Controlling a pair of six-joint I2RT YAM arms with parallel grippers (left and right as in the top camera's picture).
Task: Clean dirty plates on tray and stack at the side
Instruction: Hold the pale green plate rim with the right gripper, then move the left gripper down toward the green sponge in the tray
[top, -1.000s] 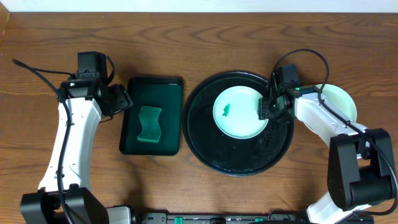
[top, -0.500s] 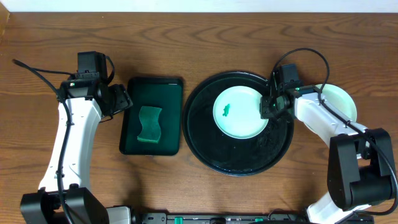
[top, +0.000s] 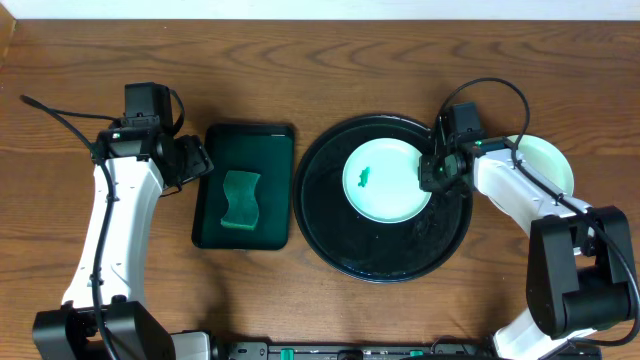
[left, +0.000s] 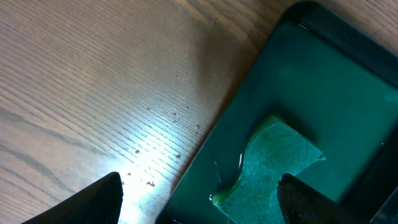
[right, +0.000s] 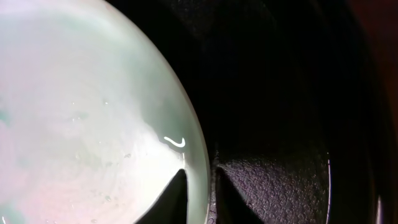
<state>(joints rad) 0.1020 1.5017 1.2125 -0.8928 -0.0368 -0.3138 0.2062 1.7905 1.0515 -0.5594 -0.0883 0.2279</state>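
The right gripper (right: 202, 193) was clenched on the right rim of the dirty plate (top: 385, 195); one finger lay over the plate's pale inner face and the other outside it, above the floor of the black tray (top: 380, 250). The dirty plate sat flat in the upper middle of that tray, clear of the rim all round; a small green smear (top: 364, 178) marked it left of its centre. The black tray stood on the right half of the table (top: 300, 60); a second plate (top: 548, 160) lay on the wood just off the tray's right edge, partly under the right arm (top: 510, 190), and whether it touched the tray could not be told. The left gripper (left: 199, 186) was released, jaws wide and holding nothing; it hung over the left edge of the green tray (top: 250, 145). That tray lay just beside the black tray's left edge; a wavy green sponge (top: 240, 200) rested in its lower half.
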